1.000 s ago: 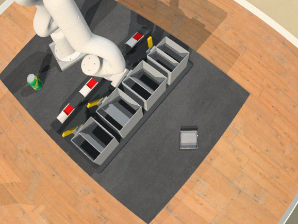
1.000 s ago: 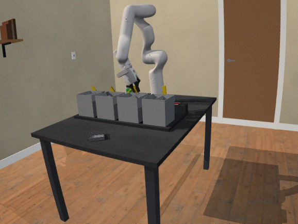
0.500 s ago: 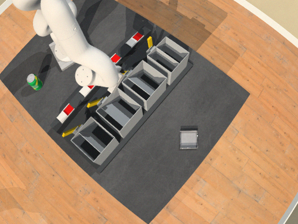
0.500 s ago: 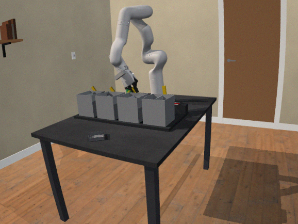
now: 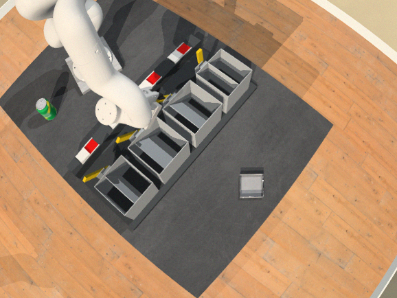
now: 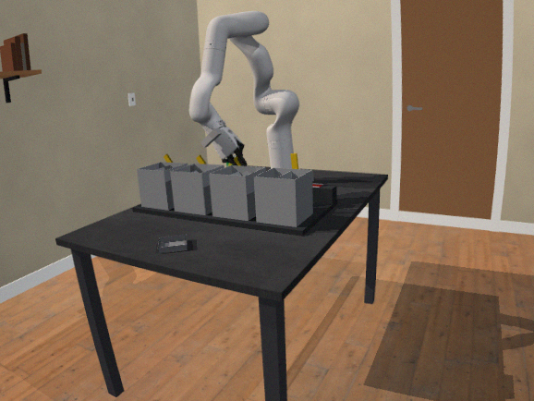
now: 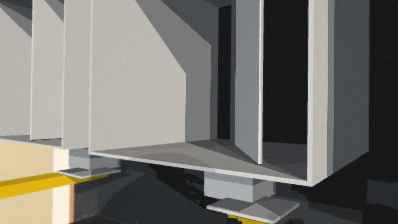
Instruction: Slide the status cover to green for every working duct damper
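Observation:
Four grey open-topped dampers stand in a row: the first (image 5: 125,187), the second (image 5: 159,151), the third (image 5: 192,110) (image 6: 233,191) (image 7: 150,100) and the fourth (image 5: 224,77). Each has a yellow lever on the arm's side; the first damper's lever (image 5: 94,174), the second's (image 5: 126,136) and the fourth's (image 5: 199,55) are free. My gripper (image 5: 160,99) (image 6: 236,159) is shut on the third damper's yellow lever (image 7: 245,219), mostly hidden by the wrist. The third damper's blade (image 7: 248,80) is tilted. Three sliders show red: one slider (image 5: 91,145), another slider (image 5: 153,78) and a third slider (image 5: 183,48). The arm hides the other one.
A green can (image 5: 46,109) stands at the table's left. A small grey tray (image 5: 251,185) (image 6: 174,243) lies in front of the dampers. The robot base (image 5: 80,84) is behind the sliders. The arm hangs low over the sliders' row.

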`<state>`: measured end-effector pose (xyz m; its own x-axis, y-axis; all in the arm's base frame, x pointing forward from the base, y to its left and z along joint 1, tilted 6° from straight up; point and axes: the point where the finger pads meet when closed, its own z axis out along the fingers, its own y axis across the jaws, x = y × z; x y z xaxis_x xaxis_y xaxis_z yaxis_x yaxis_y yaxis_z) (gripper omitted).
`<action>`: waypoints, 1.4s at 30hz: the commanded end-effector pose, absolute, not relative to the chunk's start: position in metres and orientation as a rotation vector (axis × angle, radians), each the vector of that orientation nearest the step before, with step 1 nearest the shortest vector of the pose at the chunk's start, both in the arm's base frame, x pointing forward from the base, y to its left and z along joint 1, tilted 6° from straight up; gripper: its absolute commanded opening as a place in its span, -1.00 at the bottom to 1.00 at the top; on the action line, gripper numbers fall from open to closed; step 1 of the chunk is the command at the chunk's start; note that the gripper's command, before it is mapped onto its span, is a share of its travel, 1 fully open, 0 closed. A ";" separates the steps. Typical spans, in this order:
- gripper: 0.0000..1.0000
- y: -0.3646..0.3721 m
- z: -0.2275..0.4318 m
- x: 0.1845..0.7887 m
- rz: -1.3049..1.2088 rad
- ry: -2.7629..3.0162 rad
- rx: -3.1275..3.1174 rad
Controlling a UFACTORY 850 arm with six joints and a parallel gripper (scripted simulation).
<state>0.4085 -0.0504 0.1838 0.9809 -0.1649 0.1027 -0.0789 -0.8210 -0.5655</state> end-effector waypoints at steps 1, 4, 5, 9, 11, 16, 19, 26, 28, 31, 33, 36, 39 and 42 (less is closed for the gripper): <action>-0.62 -0.051 0.184 0.409 -0.198 0.168 -2.526; -0.62 -0.052 0.183 0.409 -0.199 0.167 -2.517; -0.62 -0.052 0.183 0.409 -0.199 0.167 -2.515; -0.62 -0.053 0.183 0.409 -0.199 0.166 -2.510; -0.62 -0.053 0.183 0.409 -0.199 0.166 -2.509; -0.62 -0.053 0.183 0.409 -0.199 0.166 -2.509; -0.62 -0.053 0.183 0.409 -0.199 0.166 -2.509; -0.62 -0.053 0.183 0.409 -0.199 0.166 -2.509; -0.62 -0.053 0.183 0.409 -0.199 0.166 -2.509; -0.54 -0.053 0.183 0.409 -0.199 0.166 -2.509; -0.46 -0.053 0.183 0.409 -0.199 0.166 -2.509; -0.46 -0.053 0.183 0.409 -0.199 0.166 -2.509; -0.38 -0.053 0.183 0.409 -0.199 0.166 -2.509; -0.30 -0.053 0.183 0.409 -0.199 0.166 -2.509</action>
